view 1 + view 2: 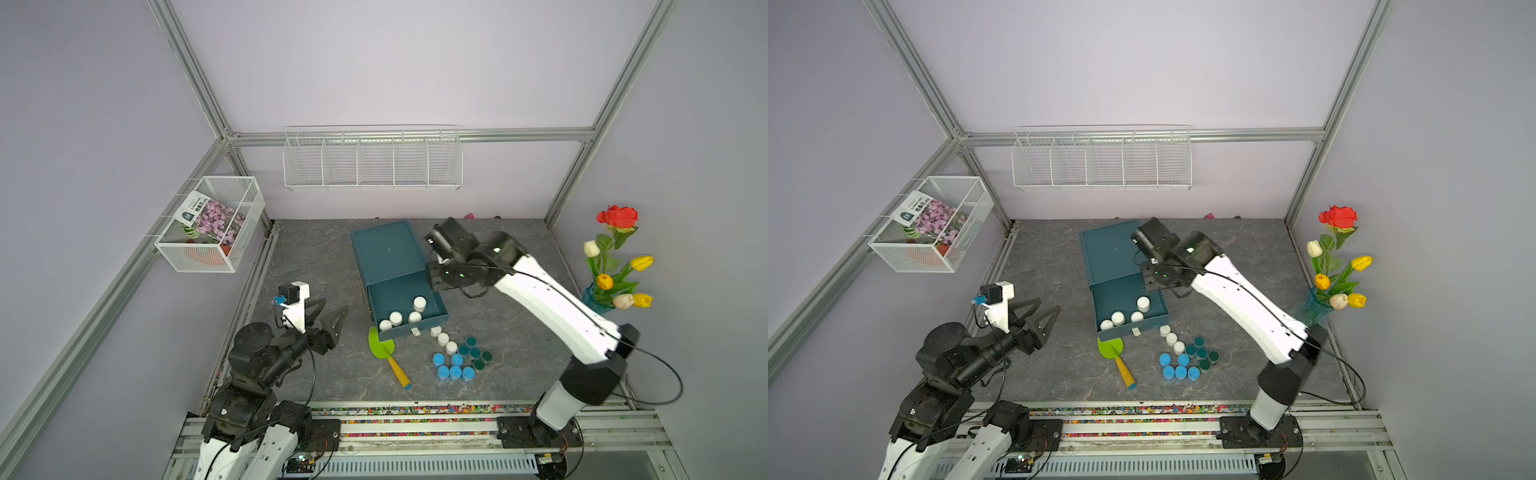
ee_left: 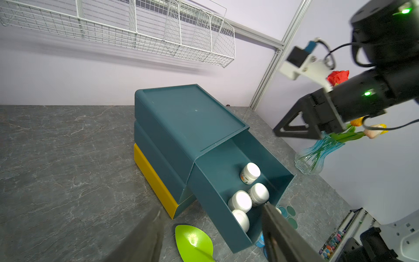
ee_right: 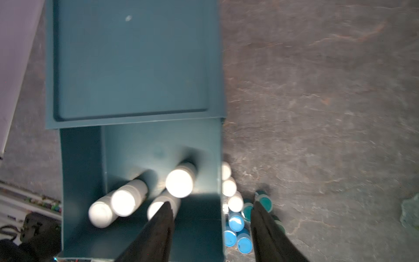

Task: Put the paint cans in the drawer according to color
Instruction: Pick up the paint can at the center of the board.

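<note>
Now: grey marble-look tabletop (image 1: 316, 257), lilac walls (image 1: 415, 83), wire rack (image 1: 372, 160) on far wall. 4 white paint cans (image 1: 395, 318) in open drawer (image 1: 392, 293); other cans (image 1: 456, 371) on tabletop just near-right. L gripper (image 1: 333, 304), R gripper (image 3: 212, 202) both released, empty.

The left claw (image 1: 336, 304) and right claw (image 3: 212, 204) gape empty.

Drawer (image 1: 395, 297) looks matt plastic; tabletop (image 1: 311, 257), veined stone.
</note>
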Controlling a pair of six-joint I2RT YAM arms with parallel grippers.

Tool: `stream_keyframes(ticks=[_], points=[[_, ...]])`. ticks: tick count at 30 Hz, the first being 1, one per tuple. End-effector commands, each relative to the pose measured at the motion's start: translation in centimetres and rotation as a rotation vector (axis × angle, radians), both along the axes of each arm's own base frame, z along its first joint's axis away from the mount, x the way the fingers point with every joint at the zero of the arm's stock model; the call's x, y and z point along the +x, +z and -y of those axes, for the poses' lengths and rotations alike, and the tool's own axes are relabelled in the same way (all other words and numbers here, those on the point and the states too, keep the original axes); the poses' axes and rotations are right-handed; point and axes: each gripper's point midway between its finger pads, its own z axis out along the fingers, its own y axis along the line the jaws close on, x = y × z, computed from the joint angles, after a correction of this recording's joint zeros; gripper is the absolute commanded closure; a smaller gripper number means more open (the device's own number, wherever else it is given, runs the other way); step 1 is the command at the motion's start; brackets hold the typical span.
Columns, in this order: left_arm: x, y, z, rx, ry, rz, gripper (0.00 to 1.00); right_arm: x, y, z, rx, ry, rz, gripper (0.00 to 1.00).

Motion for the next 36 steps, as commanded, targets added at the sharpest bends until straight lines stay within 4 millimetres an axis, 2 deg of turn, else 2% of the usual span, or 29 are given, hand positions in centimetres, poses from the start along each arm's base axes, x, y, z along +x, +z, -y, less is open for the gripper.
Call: stream_keyframes(ticks=[1,3,5,8,11,14,18,24,29,36], points=[[-0.2,0.8,-0.2,-0.016,0.010,0.017,0.29,0.4,-3.7,5.7,0.076,-0.207,-0.048,0.43],[-0.2,0.8,-0.2,-0.017,0.011,0.016,0.29,-0.4,-7.6,7.9,0.146,-0.282,-0.132,0.43],[-0.2,0.7,-0.2,-0.017,0.009,0.011,0.29,-1.3,-11.3,8.6,0.212,-0.304,-0.234,0.39],[-0.3,0.6,-0.2,-0.016,0.009,0.005,0.29,-2.0,-14.1,5.8,0.331,-0.170,-0.316,0.33],[-0.3,0.4,-0.2,-0.015,0.009,0.001,0.29,-2.3,-16.2,3.7,0.390,-0.075,-0.363,0.33],[-0.3,0.5,-0.2,-0.015,0.010,0.001,0.29,-2.4,-18.1,2.9,0.411,-0.024,-0.368,0.34],[-0.3,0.5,-0.3,-0.016,0.014,0.001,0.29,-2.4,-19.7,2.1,0.421,0.021,-0.385,0.36],[-0.3,0.4,-0.3,-0.018,0.016,-0.004,0.29,-2.9,-21.6,-0.3,0.399,0.105,-0.440,0.36],[-0.3,0.5,-0.4,-0.020,0.020,-0.005,0.29,-2.6,-23.2,-0.2,0.369,0.092,-0.449,0.36],[-0.3,0.4,-0.3,-0.024,0.018,-0.010,0.29,-2.0,-23.9,-1.3,0.357,0.128,-0.456,0.35]])
